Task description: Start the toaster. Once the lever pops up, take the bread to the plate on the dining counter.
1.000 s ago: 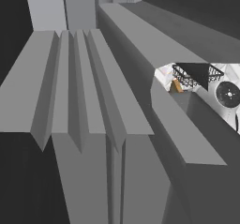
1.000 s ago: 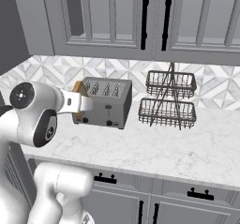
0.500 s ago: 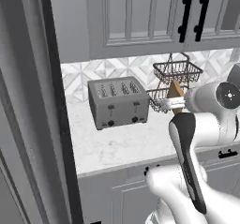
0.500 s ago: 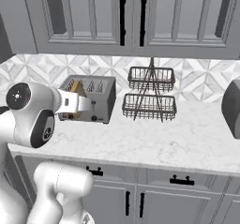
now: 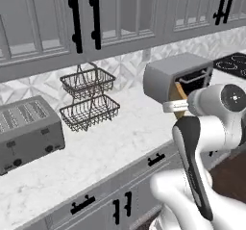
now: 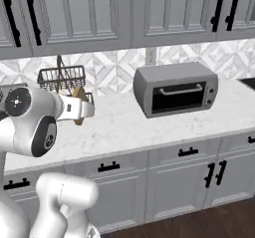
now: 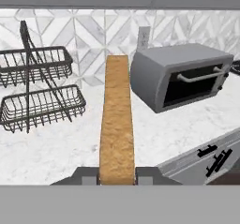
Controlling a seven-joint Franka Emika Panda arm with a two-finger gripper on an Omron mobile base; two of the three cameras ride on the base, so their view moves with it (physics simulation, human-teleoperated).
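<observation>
Jaws clamped on the bread (image 7: 116, 124) edge-on, held clear above the tabletop (image 7: 61, 143), presumably for carrying to the plate.

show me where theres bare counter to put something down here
Bare marble worktop lies in front of the two-tier wire basket, between the toaster and the toaster oven. The strip in front of the toaster oven is free too. Along the backsplash it is crowded. The end effector holds the bread.

Tan bread (image 7: 116, 124) edge-on, clamped between fingers (image 7: 89, 176).
</observation>
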